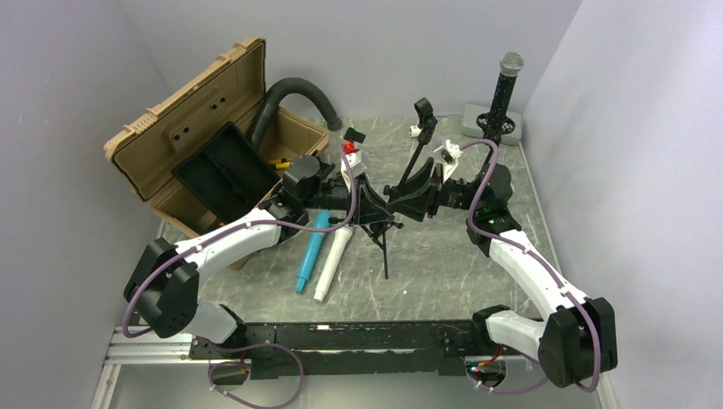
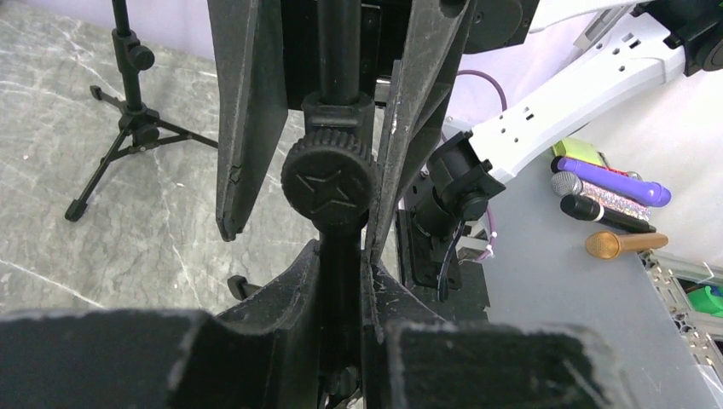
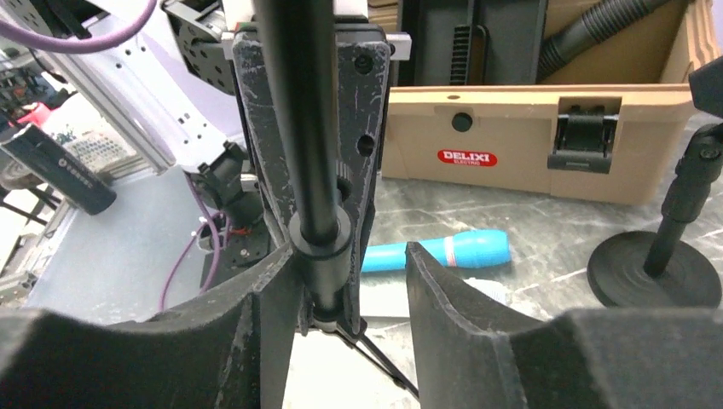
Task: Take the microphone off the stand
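The microphone [image 1: 506, 81], black with a silver mesh head, stands upright in a stand [image 1: 499, 124] at the back right, far from both grippers. That stand's tripod foot also shows in the left wrist view [image 2: 128, 128]. In the middle of the table both grippers meet at a small black tripod stand [image 1: 384, 243] with no microphone on it. My left gripper [image 1: 375, 204] [image 2: 341, 256] is shut on this stand's pole [image 2: 339, 77], just below a black knob [image 2: 328, 183]. My right gripper [image 1: 411, 201] [image 3: 349, 256] is open, with the pole [image 3: 298, 128] against its left finger.
A blue microphone [image 1: 311, 251] [image 3: 452, 250] and a white one [image 1: 332, 260] lie left of the tripod. An open tan case [image 1: 217, 145] [image 3: 529, 145] with a black hose [image 1: 294, 89] stands at the back left. A round-based stand [image 3: 652, 273] with a clip [image 1: 424, 111] stands behind the grippers.
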Controlling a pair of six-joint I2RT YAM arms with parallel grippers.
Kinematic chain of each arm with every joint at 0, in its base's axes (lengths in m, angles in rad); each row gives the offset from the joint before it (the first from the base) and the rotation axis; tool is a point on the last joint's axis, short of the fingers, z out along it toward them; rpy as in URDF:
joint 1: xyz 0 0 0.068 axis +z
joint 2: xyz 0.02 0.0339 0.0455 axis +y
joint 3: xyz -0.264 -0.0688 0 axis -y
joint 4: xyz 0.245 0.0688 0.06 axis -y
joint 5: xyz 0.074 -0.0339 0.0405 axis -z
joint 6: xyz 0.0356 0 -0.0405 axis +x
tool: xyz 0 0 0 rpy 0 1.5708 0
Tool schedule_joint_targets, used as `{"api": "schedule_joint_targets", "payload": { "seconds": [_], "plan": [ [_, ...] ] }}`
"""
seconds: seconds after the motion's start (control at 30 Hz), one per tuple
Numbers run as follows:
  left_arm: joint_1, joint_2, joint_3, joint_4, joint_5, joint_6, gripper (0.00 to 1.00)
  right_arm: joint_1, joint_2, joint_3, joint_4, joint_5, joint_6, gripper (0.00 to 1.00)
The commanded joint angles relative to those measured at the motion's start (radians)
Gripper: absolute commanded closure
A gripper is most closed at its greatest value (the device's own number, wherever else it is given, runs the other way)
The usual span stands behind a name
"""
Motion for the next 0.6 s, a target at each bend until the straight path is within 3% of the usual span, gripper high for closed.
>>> {"api": "schedule_joint_targets", "payload": {
  "seconds": [0.0, 0.13, 0.37, 0.43, 0.47, 0.57],
  "plan": [
    [-0.001, -0.058, 0.019, 0.116, 0.024, -0.026, 1.00, -0.002, -0.014, -0.022, 0.013, 0.021, -0.039, 0.50],
    [-0.001, -0.056, 0.015, 0.117, 0.023, -0.027, 1.00, -0.002, -0.014, -0.026, 0.020, 0.020, -0.038, 0.59],
    [-0.003, -0.042, 0.019, 0.104, 0.023, -0.019, 1.00, -0.003, -0.011, -0.030, 0.051, 0.012, -0.019, 1.00],
    [-0.004, -0.035, 0.024, 0.078, 0.021, 0.000, 1.00, -0.004, -0.013, -0.030, 0.057, 0.010, -0.016, 1.00],
    [-0.004, -0.031, 0.026, 0.061, 0.020, 0.012, 0.98, -0.006, -0.015, -0.032, 0.060, 0.009, -0.015, 1.00],
    [-0.005, -0.025, 0.032, 0.014, 0.018, 0.051, 0.76, -0.014, -0.025, -0.036, 0.065, 0.006, -0.018, 1.00]
  ]
}}
